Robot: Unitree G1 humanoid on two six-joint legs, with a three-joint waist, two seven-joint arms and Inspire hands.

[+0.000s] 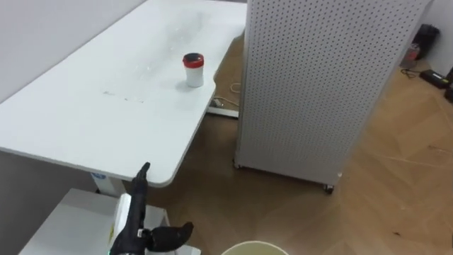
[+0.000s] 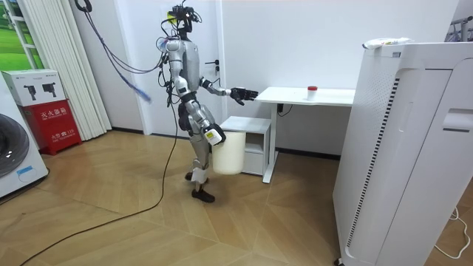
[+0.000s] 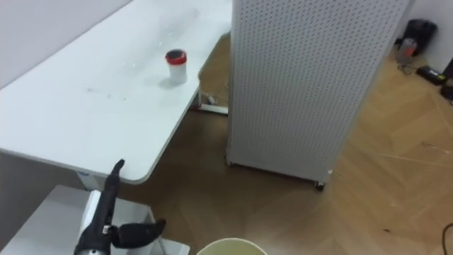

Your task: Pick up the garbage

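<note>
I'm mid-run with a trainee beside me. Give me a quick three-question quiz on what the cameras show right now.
1. True or false: the cup with the red lid stands upright on the white table.
2. Pick one. The left hand is: A) shut on the cup; B) open and empty, near the table's corner; C) curled into a fist.
3. Short answer: in the room view, what hangs at the robot's hip on the side towards the camera?

Key: 1 true; 2 B; 3 a white bucket.
</note>
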